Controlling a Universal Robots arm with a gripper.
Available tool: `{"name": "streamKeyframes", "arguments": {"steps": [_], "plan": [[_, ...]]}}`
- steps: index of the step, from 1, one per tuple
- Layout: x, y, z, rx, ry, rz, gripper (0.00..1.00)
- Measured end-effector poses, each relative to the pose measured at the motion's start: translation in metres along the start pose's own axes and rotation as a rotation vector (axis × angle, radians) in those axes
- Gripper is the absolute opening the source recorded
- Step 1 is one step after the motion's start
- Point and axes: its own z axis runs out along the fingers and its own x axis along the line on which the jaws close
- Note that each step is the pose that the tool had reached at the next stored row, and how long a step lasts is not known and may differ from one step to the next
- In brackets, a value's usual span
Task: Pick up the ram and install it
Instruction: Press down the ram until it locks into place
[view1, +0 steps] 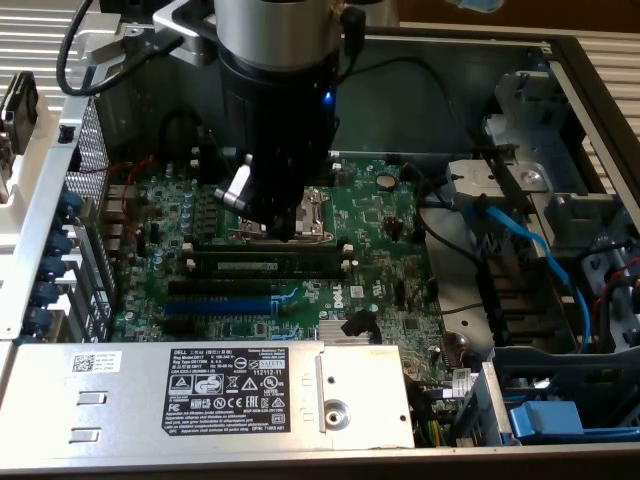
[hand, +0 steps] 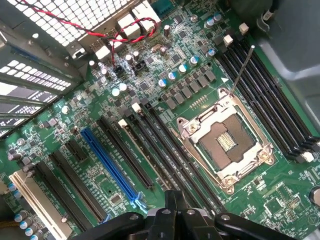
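The end effector (view1: 285, 228) hangs low over the green board (view1: 385, 250) inside an open computer case (view1: 40, 200). Its two fingers are pressed together, and they hold nothing. In the wrist view the end effector (hand: 175, 199) shows as dark fingers closed tight above the long black slots (hand: 172, 150).

The ram (view1: 265, 263) is a long thin stick. It stands on its edge in one of the black slots, just beside the tip of the end effector, on the side toward the big silver box (view1: 130, 400). I cannot tell if the tip touches it.

The shiny square socket (view1: 308, 208) sits right under the end effector. In the wrist view the socket (hand: 227, 140) lies open, with a thin metal bar (hand: 242, 70) sticking up from it.

A blue slot (view1: 215, 305) lies past the ram, a bit farther from the end effector. The silver box has a white label (view1: 230, 385) on it. A blue cable (view1: 530, 250) curls well away from the end effector, by the right side of the case. Red and black wires (hand: 100, 32) run over the metal grid at the edge of the board.
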Motion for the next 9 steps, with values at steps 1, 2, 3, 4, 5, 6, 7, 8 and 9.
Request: {"name": "streamKeyframes", "arguments": {"steps": [1, 2, 3, 4, 5, 6, 7, 8, 9], "plan": [[0.0000, 0.0000, 0.0000, 0.0003, 0.0002, 0.012, 0.10], [0.0000, 0.0000, 0.0000, 0.0005, 0.0006, 0.024, 0.10], [0.0000, 0.0000, 0.0000, 0.0007, 0.0009, 0.036, 0.10], [0.0000, 0.0000, 0.0000, 0.0009, 0.0012, 0.047, 0.10], [0.0000, 0.0000, 0.0000, 0.0010, 0.0015, 0.057, 0.10], [0.0000, 0.0000, 0.0000, 0.0012, 0.0018, 0.068, 0.10], [0.0000, 0.0000, 0.0000, 0.0013, 0.0021, 0.078, 0.10], [0.0000, 0.0000, 0.0000, 0.0015, 0.0023, 0.091, 0.10], [0.0000, 0.0000, 0.0000, 0.0018, 0.0026, 0.102, 0.10]]}}
